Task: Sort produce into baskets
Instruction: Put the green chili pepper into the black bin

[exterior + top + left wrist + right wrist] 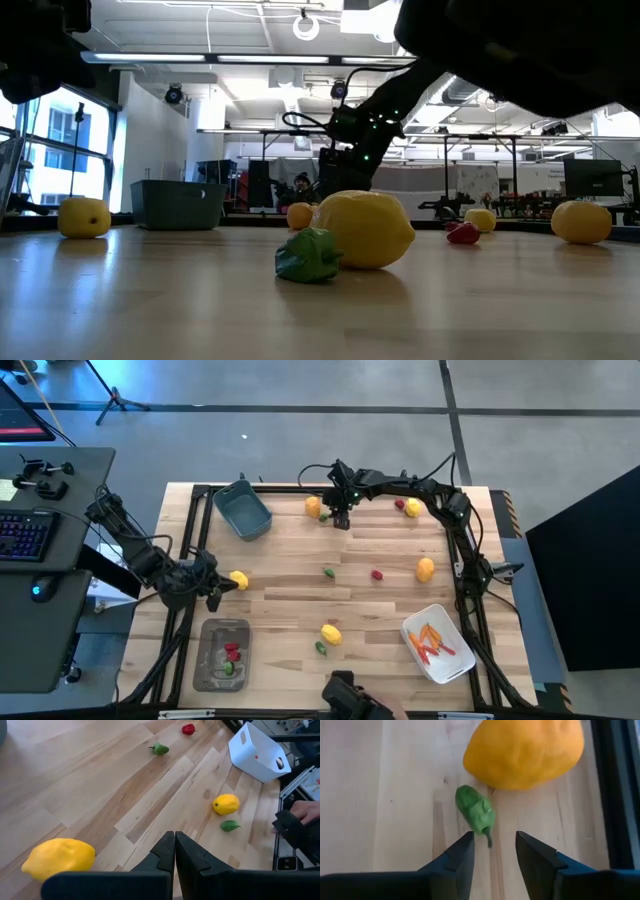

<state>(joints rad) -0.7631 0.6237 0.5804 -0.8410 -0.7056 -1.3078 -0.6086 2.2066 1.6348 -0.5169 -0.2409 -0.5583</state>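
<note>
1. A pale butcher-block wooden table (300,550) shows smooth, satin planks with visible grain, framed in matt black metal rails.
2. A plump yellow toy lemon (366,229) has a dimpled, faintly glossy plastic skin; the small green toy pepper (475,812) beside a similar yellow fruit looks smooth and waxy.
3. A white rectangular tub (257,750) at the table's near right corner is smooth, matt plastic.
4. The right gripper's (493,857) dark fingers appear as matt moulded plastic.

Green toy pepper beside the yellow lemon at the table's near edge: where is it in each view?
High view: green toy pepper, bottom centre.
Low view: centre foreground.
Left wrist view: right of middle.
Right wrist view: not in it.
Shared landmark: yellow lemon beside it.
</note>
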